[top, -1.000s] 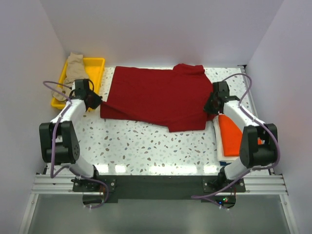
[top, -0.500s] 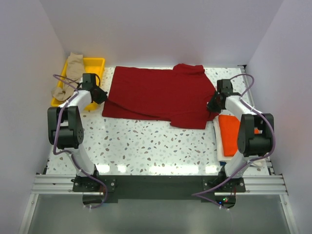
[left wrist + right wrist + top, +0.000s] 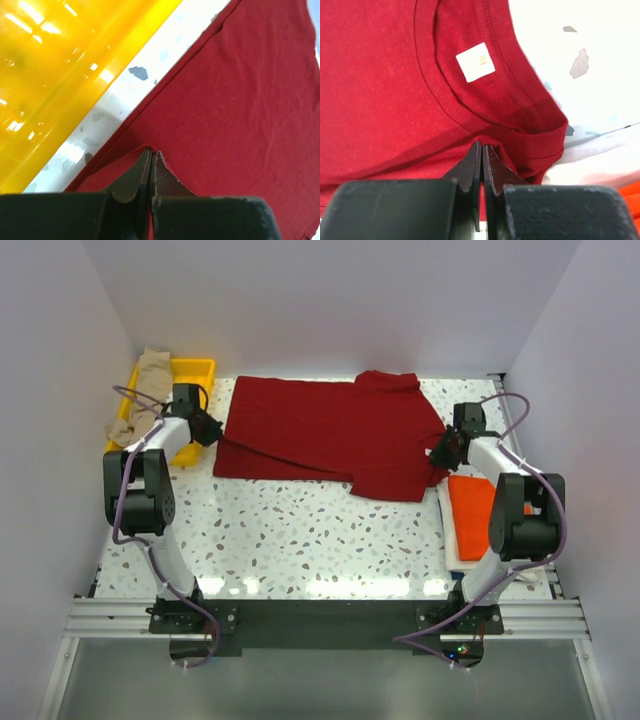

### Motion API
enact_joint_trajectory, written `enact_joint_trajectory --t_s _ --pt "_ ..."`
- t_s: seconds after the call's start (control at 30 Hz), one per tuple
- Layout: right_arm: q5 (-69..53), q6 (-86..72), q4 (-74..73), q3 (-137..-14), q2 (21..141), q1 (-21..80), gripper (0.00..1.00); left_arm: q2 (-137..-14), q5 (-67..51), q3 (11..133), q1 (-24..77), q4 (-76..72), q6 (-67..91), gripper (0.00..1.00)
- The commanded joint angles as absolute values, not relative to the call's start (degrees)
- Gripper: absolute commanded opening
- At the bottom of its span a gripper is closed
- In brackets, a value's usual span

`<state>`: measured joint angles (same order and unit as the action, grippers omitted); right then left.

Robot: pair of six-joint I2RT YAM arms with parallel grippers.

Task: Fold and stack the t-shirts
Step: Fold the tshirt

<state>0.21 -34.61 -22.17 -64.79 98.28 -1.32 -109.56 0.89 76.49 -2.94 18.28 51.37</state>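
Left hand (image 3: 151,155) is clamped shut on the edge of the dark red t-shirt (image 3: 320,435) at nine o'clock, right hand (image 3: 482,147) on its collar at three; its long axis is stretched between them across the bench (image 3: 300,530).

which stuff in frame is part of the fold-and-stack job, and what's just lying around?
Job:
- dark red t-shirt, pinched by left gripper and right gripper
- tan t-shirt, in the tray
- orange t-shirt
- white t-shirt, under the orange one

Lying about:
- yellow tray
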Motion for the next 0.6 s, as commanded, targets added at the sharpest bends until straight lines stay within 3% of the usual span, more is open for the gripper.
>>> enact_joint_trajectory --t_s 0.0,0.2,0.3,0.33,0.37,0.43,0.5,0.57 --pt "0.09 -35.16 -19.43 -64.42 98.35 -2.2 0.0 -110.56 1.85 80.94 -2.73 17.93 49.84 0.0" --pt "-1.66 -35.33 -18.81 -64.6 99.58 -2.29 0.0 -113.55 0.26 82.62 -2.64 17.14 48.17 0.03" --pt "-2.98 -34.81 -18.72 -65.13 99.67 -2.29 0.18 -115.31 -2.46 84.2 -2.64 17.75 46.85 0.11" --pt "-3.25 -34.2 -18.72 -65.21 99.41 -2.29 0.3 -115.14 -2.63 84.29 -2.64 17.67 46.58 0.14" --pt "-3.34 -33.75 -18.72 -65.48 98.71 -2.29 0.36 -114.7 -2.46 83.59 -2.64 17.49 46.41 0.19" --pt "-4.48 -32.96 -19.33 -65.65 97.91 -2.2 0.48 -112.33 -2.46 81.75 -2.64 16.44 46.14 0.37" --pt "-5.18 -32.61 -19.77 -65.39 96.16 -1.94 0.55 -110.23 -1.76 80.17 -2.72 15.83 46.23 0.48" --pt "-4.4 -32.08 -20.39 -64.61 94.75 -0.8 0.6 -106.62 -1.06 77.01 -2.72 15.38 46.49 0.54"
